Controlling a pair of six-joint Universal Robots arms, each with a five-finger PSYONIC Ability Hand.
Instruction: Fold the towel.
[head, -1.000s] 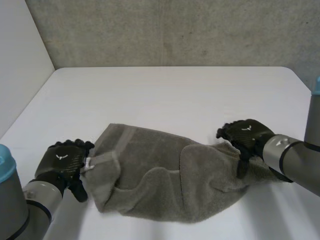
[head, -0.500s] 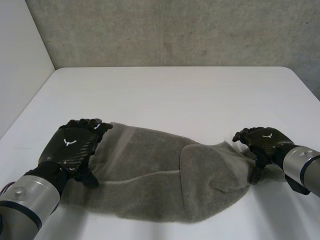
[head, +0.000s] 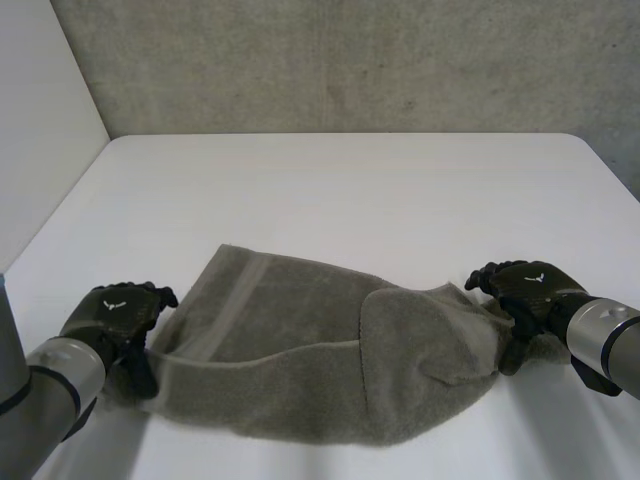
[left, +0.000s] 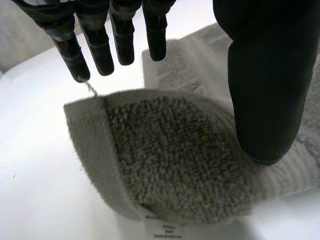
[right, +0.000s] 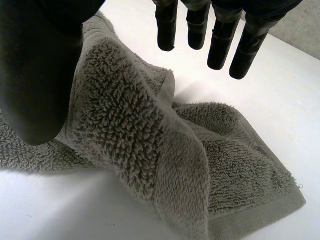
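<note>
A grey-green towel (head: 300, 350) lies crumpled across the front of the white table (head: 350, 190), with a folded flap on its right half. My left hand (head: 112, 312) is at the towel's left end. In the left wrist view its thumb (left: 265, 75) rests on a turned-over corner of the towel (left: 170, 150), while the straight fingers (left: 100, 45) hang clear above it. My right hand (head: 530, 288) is at the towel's right end. There a raised ridge of towel (right: 130, 130) stands between the thumb (right: 40, 65) and the straight fingers (right: 220, 40), which do not touch it.
A white side wall (head: 40, 120) runs along the table's left edge, and a concrete wall (head: 350, 60) stands behind it. Bare tabletop stretches beyond the towel to the back. A small white label (left: 162, 231) sticks out from the towel's hem beneath my left hand.
My left hand rose over the towel's left end, then drew back down to the left, and that end now lies spread out. The right hand shifted slightly right.
</note>
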